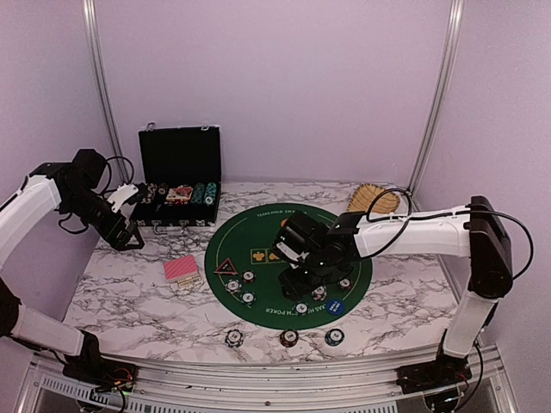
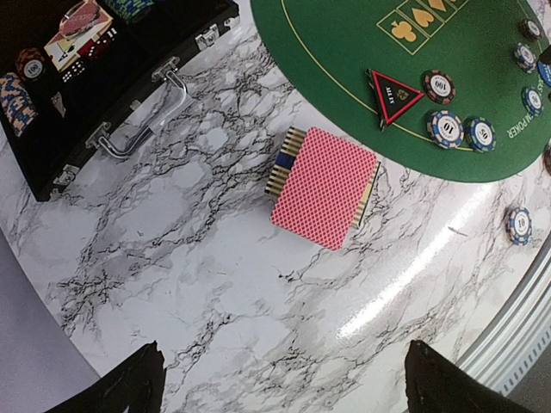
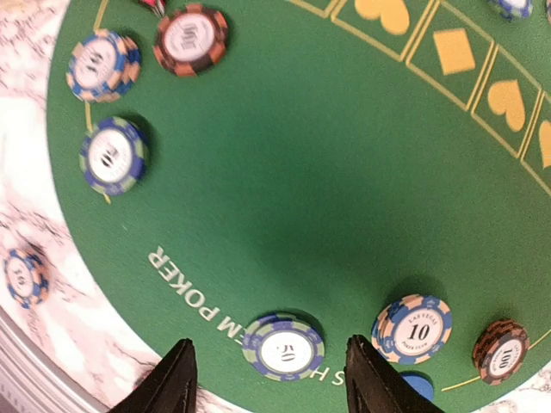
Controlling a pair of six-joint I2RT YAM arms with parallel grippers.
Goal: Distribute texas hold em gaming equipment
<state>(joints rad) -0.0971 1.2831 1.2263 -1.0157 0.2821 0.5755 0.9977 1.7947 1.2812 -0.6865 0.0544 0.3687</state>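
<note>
Round green felt mat [image 3: 301,215], marbled table [image 2: 215,284], striped-edge chip [image 3: 284,347] lying flat between parted jaws of released right gripper [image 3: 269,342], left gripper [image 2: 283,344] spread wide, empty.

You're in a lab test cell: plain lilac walls [image 1: 275,77], alu posts [image 1: 435,95], robot arms [image 1: 413,234] bolted at a marble-look table [image 1: 138,297].

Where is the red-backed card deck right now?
In the top view, the deck lies on the marble table left of the green mat, beside the triangle marker.
</note>
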